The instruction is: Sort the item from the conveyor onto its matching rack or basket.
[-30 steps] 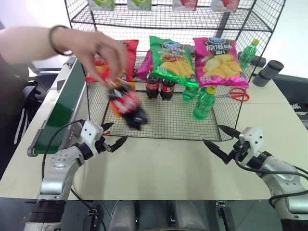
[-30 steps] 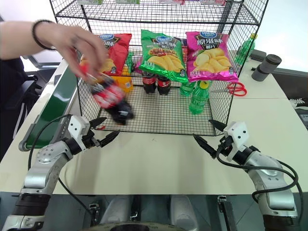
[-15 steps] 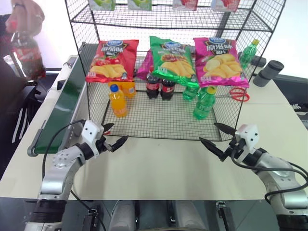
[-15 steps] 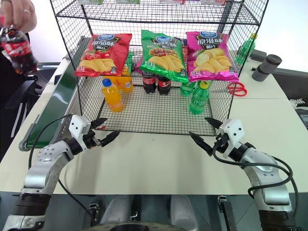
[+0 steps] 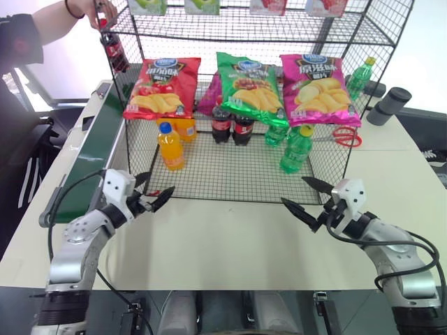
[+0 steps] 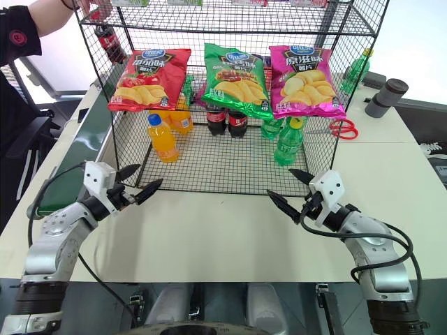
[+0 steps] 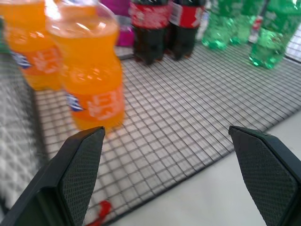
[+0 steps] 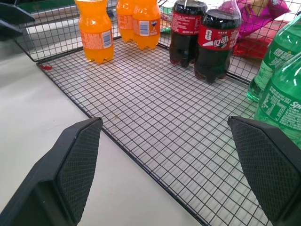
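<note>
The item, a small cola bottle (image 5: pixel 112 46) with a red cap and label, hangs from a person's hand (image 5: pixel 96 8) high at the far left, beside the rack's upper left corner and above the conveyor (image 5: pixel 89 162). The rack (image 5: pixel 230 176) stands in front of me, hung with red, green and pink crisp bags. My left gripper (image 5: pixel 160 185) is open and empty, level with the rack's front left corner. My right gripper (image 5: pixel 293 190) is open and empty before the front right. Both wrist views look across the rack's mesh floor (image 8: pixel 155 117) between wide-apart fingers (image 7: pixel 82 165).
On the rack floor stand orange bottles (image 5: pixel 171 146), two cola bottles (image 5: pixel 232 125) and green bottles (image 5: pixel 297 148). Red scissors (image 5: pixel 347 136), another green bottle (image 5: pixel 360 75) and a grey cylinder (image 5: pixel 390 105) lie on the table to the right. A bare table strip runs between grippers and rack.
The person's hand has carried the cola bottle from in front of the rack up and away to the far upper left. My left gripper has drifted a little to the left.
</note>
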You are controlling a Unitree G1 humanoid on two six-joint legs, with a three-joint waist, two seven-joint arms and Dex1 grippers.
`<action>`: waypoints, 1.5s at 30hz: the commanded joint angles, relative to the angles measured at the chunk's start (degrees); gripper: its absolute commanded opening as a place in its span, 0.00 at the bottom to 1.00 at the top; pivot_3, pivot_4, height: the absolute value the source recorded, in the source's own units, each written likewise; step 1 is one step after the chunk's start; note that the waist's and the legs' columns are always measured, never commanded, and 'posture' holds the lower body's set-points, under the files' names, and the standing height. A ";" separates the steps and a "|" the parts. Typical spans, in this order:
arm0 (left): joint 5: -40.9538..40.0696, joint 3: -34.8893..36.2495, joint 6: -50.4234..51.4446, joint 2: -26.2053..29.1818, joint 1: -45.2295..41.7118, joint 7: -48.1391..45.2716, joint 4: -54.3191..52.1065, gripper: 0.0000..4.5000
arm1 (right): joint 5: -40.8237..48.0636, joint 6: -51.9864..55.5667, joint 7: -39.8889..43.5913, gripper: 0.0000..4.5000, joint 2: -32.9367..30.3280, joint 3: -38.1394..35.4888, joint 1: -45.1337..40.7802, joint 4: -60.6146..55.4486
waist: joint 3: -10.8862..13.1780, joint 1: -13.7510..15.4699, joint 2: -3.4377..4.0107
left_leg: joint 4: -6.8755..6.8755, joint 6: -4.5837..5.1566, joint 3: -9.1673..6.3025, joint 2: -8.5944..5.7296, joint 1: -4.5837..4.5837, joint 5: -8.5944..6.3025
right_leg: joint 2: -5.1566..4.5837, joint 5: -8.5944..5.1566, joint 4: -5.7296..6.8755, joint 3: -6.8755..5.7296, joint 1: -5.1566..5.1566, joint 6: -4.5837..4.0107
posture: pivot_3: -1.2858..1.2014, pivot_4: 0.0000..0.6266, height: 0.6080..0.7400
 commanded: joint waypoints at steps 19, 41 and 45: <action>-7.48 16.39 -1.57 -0.97 -0.88 9.19 0.50 1.00 | -0.93 -1.71 0.95 0.99 2.09 2.48 -4.49 1.75 | -0.01 0.05 -0.01 | 0.02 0.00 0.00 0.00 0.01 0.00 | 0.01 0.00 0.05 -0.01 0.00 0.00 | 0.52 0.24 1.00; 0.55 17.30 -7.87 -3.27 -3.77 21.82 9.87 1.00 | -1.61 4.34 -0.48 0.99 8.29 15.29 -9.81 -7.00 | -0.08 0.07 -0.14 | 0.02 -0.01 -0.01 -0.02 0.00 0.00 | -0.11 0.01 0.06 -0.07 -0.02 0.00 | 0.52 0.24 1.00; 0.96 16.83 -8.30 -3.60 -4.33 22.03 10.78 1.00 | -2.30 3.49 -0.52 0.99 8.38 15.60 -9.70 -6.32 | -0.08 0.03 -0.14 | 0.02 -0.01 -0.02 -0.02 0.00 0.00 | -0.13 0.01 0.06 -0.08 -0.02 0.00 | 0.52 0.24 1.00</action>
